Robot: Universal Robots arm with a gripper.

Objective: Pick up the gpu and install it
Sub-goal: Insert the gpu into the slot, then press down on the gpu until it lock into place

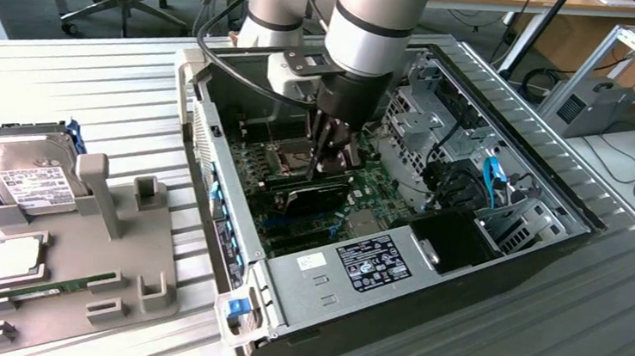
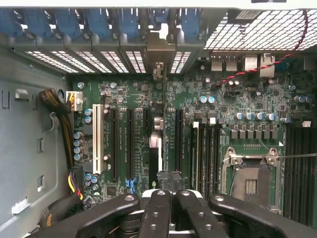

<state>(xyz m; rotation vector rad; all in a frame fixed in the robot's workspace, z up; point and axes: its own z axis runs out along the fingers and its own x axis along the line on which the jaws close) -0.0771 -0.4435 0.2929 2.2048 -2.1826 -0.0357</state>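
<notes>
The gpu (image 1: pixel 306 196) stands on edge in a slot of the green motherboard (image 1: pixel 377 186) inside the open computer case (image 1: pixel 216 188). In the wrist view the gpu (image 2: pixel 155 148) appears edge-on, running up to its silver end bracket (image 2: pixel 159 48) at the case's rear slots. My gripper (image 1: pixel 328 163) reaches down into the case directly over the card. Its black fingers (image 2: pixel 157 210) are shut together just above the card's upper edge, with the gripper (image 2: pixel 167 192) centred on it. I cannot tell whether the tips touch or clamp the card.
A grey fixture (image 1: pixel 93 245) on the exterior view's left holds a hard drive (image 1: pixel 24 174), a processor chip (image 1: pixel 14 257) and a memory stick (image 1: pixel 49 286). Inside the case are a bare CPU socket (image 2: pixel 250 181), drive cages (image 1: pixel 426 118) and cables (image 1: pixel 490 180).
</notes>
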